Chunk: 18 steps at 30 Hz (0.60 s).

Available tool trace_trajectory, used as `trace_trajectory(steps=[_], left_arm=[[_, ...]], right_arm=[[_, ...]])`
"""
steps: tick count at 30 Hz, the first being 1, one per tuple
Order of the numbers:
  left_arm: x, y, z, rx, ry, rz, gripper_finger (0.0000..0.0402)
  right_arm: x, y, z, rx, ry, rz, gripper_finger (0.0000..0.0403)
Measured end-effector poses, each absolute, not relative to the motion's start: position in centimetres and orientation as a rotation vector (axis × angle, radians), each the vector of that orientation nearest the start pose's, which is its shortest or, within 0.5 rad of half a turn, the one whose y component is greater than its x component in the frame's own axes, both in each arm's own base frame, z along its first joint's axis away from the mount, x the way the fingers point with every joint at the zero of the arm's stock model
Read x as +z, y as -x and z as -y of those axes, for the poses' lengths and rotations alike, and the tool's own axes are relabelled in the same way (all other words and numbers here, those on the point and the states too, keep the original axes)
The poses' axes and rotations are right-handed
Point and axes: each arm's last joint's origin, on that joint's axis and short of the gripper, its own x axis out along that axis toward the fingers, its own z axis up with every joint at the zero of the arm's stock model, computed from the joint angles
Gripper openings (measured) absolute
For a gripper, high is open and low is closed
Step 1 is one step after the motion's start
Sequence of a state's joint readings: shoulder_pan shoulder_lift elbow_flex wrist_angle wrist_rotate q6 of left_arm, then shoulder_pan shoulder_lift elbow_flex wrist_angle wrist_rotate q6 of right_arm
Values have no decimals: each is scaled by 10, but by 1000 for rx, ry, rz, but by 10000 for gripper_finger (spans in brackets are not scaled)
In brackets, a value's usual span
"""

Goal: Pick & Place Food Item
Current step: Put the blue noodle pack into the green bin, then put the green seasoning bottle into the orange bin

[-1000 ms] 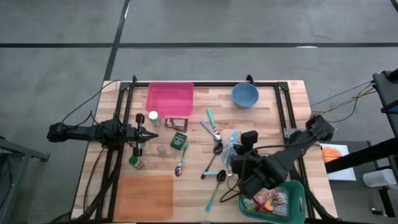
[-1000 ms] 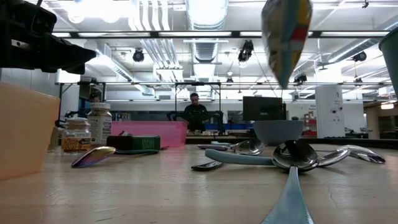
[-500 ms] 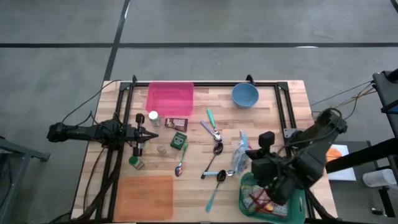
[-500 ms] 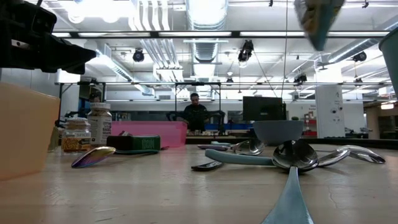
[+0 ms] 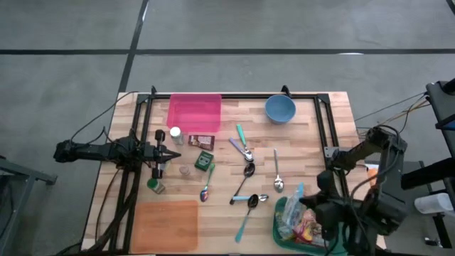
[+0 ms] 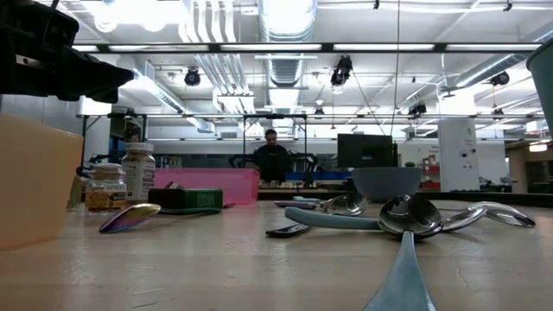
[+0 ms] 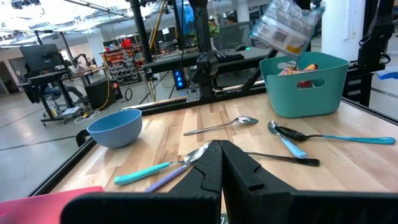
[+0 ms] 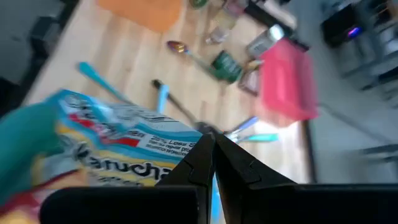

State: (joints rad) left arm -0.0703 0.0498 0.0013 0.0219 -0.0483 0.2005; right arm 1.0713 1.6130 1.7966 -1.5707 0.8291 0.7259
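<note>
High view showed the right gripper (image 5: 307, 210) clamped on a noodle packet (image 5: 291, 213) held above the teal basket (image 5: 340, 240) near its inner rim, so an early release could have dropped it onto the surface (image 5: 220, 217) among the spoons (image 5: 250, 201); the left gripper (image 5: 174, 153) waited shut.

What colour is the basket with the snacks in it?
The basket is teal, a blue-green. The left wrist view shows it best.

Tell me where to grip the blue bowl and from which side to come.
Take the blue bowl by its rim, coming straight down from above. It sits upright with its open mouth up, and its round sloping wall gives two fingers little to clamp from the side. It stands apart from the spoons, so any point on the rim looks free.
</note>
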Motion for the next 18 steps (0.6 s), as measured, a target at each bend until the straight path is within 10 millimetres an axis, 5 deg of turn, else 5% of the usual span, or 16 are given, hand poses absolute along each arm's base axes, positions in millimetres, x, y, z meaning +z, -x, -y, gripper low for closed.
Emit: trace_trajectory(steps=[18], left_arm=[[162, -100, 6, -24, -202, -24, 0]], right_arm=[[341, -160, -256, -222, 235, -939, 11]])
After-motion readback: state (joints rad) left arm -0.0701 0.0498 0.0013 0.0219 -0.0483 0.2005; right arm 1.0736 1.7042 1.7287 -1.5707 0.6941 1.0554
